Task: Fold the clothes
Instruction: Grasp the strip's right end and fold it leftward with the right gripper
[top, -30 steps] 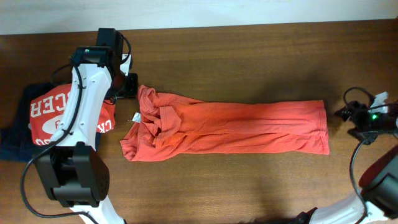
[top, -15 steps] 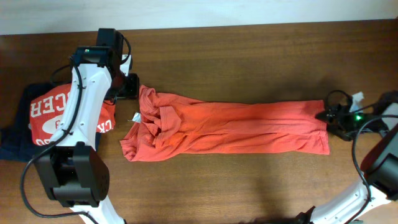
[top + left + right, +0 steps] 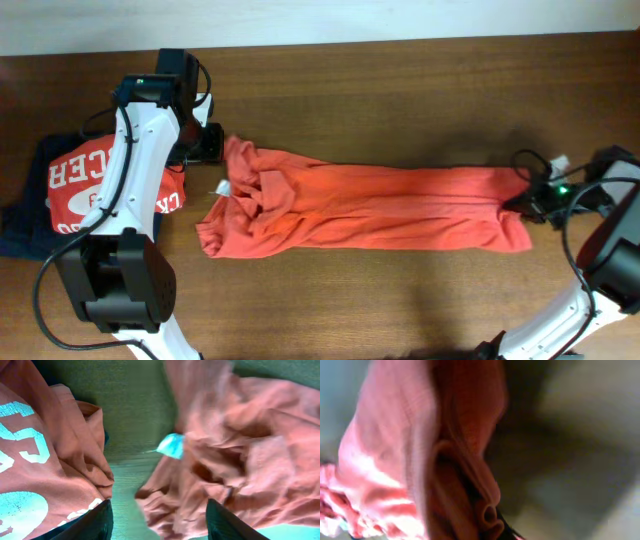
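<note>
The orange-red T-shirt (image 3: 360, 205) lies folded into a long band across the wooden table, collar end at the left and hem at the right. My left gripper (image 3: 208, 142) hovers at the top left corner of the collar end. In the left wrist view it (image 3: 160, 527) is open, with crumpled shirt fabric (image 3: 240, 450) and bare table between its dark fingers (image 3: 97, 522). My right gripper (image 3: 528, 198) is at the middle of the hem end. The right wrist view shows it (image 3: 492, 525) shut on a bunched fold of the shirt (image 3: 445, 450).
A red shirt with white lettering (image 3: 85, 185) lies on a dark navy garment (image 3: 20, 225) at the far left, just beside the left arm. That red shirt (image 3: 30, 460) fills the left of the left wrist view. A small white tag (image 3: 217, 186) sticks out near the collar.
My right gripper moved left onto the middle of the shirt's hem and shut on it, drawing the hem slightly inward. The left arm has stayed in place.
</note>
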### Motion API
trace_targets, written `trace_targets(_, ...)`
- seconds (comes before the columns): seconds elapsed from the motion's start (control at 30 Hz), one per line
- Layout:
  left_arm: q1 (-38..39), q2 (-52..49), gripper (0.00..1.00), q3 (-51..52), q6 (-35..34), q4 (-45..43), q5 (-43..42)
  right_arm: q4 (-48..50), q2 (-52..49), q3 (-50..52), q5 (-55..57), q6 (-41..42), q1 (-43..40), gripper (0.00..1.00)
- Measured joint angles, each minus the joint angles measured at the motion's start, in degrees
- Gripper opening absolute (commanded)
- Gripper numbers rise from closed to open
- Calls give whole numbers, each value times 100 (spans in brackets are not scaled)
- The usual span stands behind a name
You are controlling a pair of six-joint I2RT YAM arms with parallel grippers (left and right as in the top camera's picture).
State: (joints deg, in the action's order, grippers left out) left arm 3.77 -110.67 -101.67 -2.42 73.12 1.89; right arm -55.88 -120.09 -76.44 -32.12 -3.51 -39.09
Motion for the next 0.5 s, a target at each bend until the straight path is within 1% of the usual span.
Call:
trace_targets(0.1, 0, 0, 59, -9, 7, 13, 0, -560, 26, -404, 348, 195, -487, 4)
trace_targets(0.2, 0, 0, 59, -162, 68, 22, 0, -1172, 149, -1231, 557, 308, -881, 4)
trace_targets(0.27, 0, 4, 59, -409, 105, 24, 0, -1502, 376, -1840, 678, 350, -955, 4)
trace_targets(0.37, 0, 7, 59, -660, 109, 42, 0, -1784, 772, -2319, 737, 356, -745, 4)
trace_targets(0.43, 0, 7, 59, -872, 111, 127, 0, -1912, 1025, -2391, 765, 363, -422, 4)
trace_targets(0.5, 0, 11, 60, -1137, 111, 186, 0, -2052, 1163, -2396, 881, 361, 92, 4)
